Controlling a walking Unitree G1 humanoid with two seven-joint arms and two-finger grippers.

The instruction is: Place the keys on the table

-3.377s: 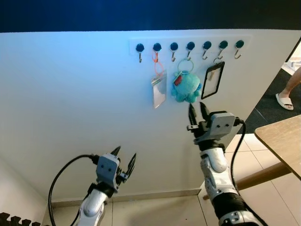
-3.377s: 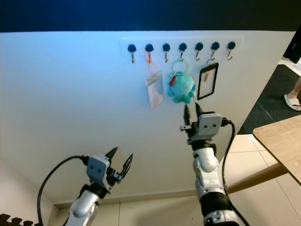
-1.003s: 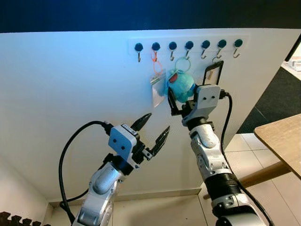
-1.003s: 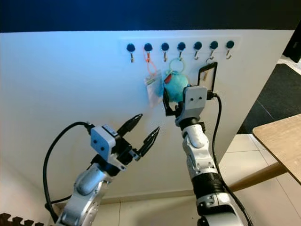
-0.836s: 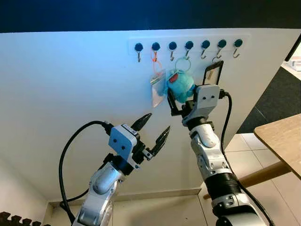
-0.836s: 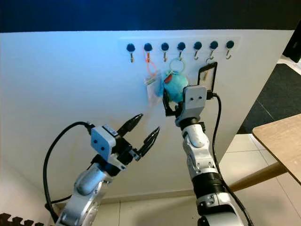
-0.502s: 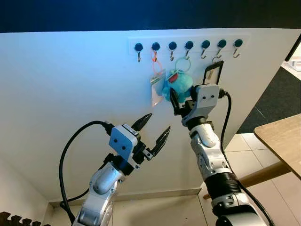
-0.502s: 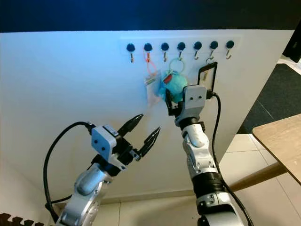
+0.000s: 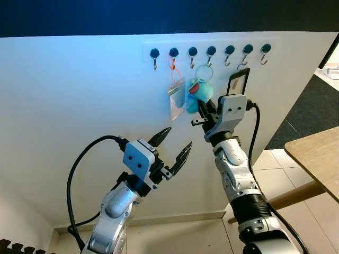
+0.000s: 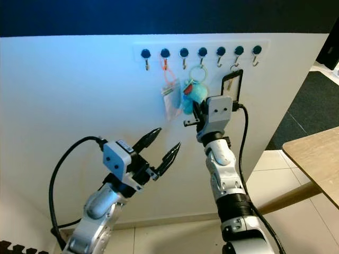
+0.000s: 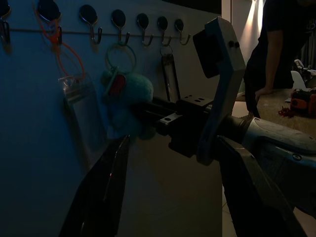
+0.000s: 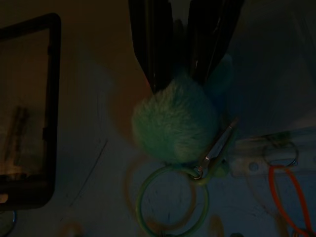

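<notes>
White wall, hook row, right end effector clamping teal plush keys, left end effector spread, wooden table

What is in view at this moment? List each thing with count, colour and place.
Hooks: seven, dark knobs, in a row high on the white wall.
Plush keyring: one, teal with a pale green ring, hanging from the fourth hook.
Clear badge pouch: one, orange cord, on the second hook.
Black card holder: one, on the sixth hook.
Table: one, wooden, at the right edge.
Person: one, dark top, leaning at the table.
Left claw: open, raised below the hooks.
Right claw: shut on the plush keyring.
</notes>
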